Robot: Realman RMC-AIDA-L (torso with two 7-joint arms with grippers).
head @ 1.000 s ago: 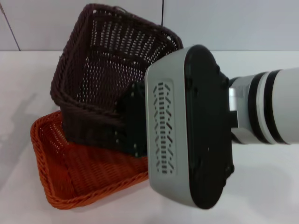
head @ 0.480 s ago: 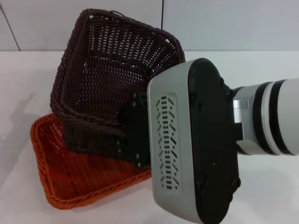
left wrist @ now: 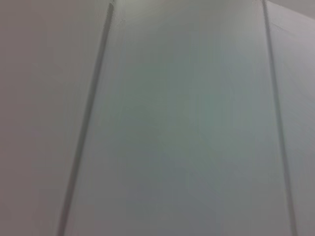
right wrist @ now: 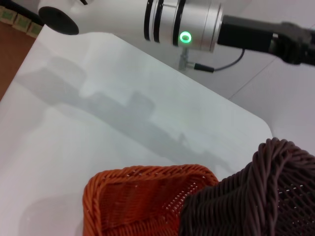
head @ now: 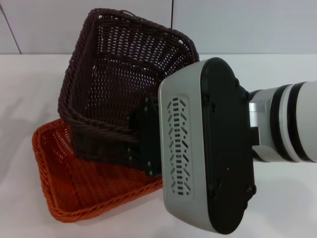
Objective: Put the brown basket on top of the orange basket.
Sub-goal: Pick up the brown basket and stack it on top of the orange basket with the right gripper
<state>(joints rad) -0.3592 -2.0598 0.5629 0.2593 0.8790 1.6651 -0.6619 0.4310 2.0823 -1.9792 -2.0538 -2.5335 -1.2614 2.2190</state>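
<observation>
The brown basket [head: 114, 84] hangs tilted, its opening turned toward me, with its lower edge over the right part of the orange basket [head: 79, 183]. The orange basket lies flat on the white table. My right gripper [head: 146, 136] is shut on the brown basket's near right wall; the arm's big grey and black wrist housing [head: 203, 148] hides the fingertips. The right wrist view shows the brown basket's braided rim [right wrist: 266, 196] above the orange basket's corner [right wrist: 138, 196]. My left arm [right wrist: 182, 24] is moving, far off across the table; its gripper end runs out of that view.
The white table [head: 282, 198] extends right and left of the baskets. A pale panelled wall [head: 247, 25] stands close behind them. The left wrist view shows only a wall panel [left wrist: 187, 123].
The brown basket and my right arm have shifted slightly right and down, closer over the orange basket. The orange basket has not moved.
</observation>
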